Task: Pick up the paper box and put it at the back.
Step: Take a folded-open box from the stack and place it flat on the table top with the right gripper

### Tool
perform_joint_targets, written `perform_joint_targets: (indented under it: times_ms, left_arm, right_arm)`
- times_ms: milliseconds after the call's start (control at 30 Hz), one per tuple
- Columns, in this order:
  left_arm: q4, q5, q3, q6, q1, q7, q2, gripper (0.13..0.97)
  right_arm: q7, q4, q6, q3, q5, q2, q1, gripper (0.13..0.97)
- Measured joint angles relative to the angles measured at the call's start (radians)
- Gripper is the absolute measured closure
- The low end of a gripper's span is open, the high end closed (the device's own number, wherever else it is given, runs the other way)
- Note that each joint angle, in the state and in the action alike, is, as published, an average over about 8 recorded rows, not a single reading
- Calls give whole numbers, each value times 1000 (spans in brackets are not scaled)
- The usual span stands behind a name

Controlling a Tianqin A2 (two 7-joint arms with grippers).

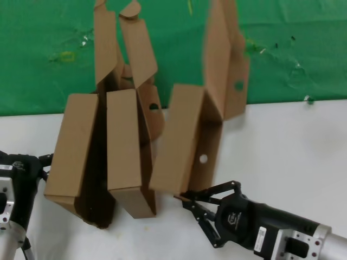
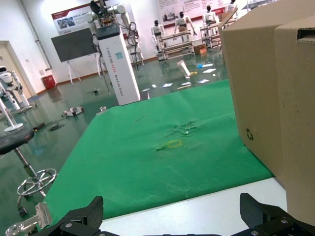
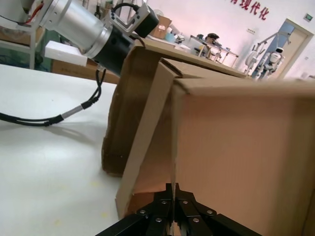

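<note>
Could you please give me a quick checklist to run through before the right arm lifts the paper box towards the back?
1. Right end effector shut on the paper box wall: ok.
2. Hold is deep enough: cannot tell, only the near edge is pinched.
3. Left end effector open, beside the left box, holding nothing: ok.
4. Middle box apart from the held one: cannot tell.
5. Green cloth at the back bare behind the boxes: ok.
</note>
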Motion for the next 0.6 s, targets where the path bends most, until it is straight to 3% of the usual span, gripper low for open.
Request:
perform_joint_targets:
  times_ms: [267, 600]
  left_arm:
    - [1, 6, -6, 7, 2, -11, 4, 132]
    - [1, 15, -22, 20, 5, -30, 13, 132]
  right_arm:
    - [59, 45, 29, 33, -47, 41, -26, 945]
    - [376, 127, -25, 195, -273, 179, 30, 945]
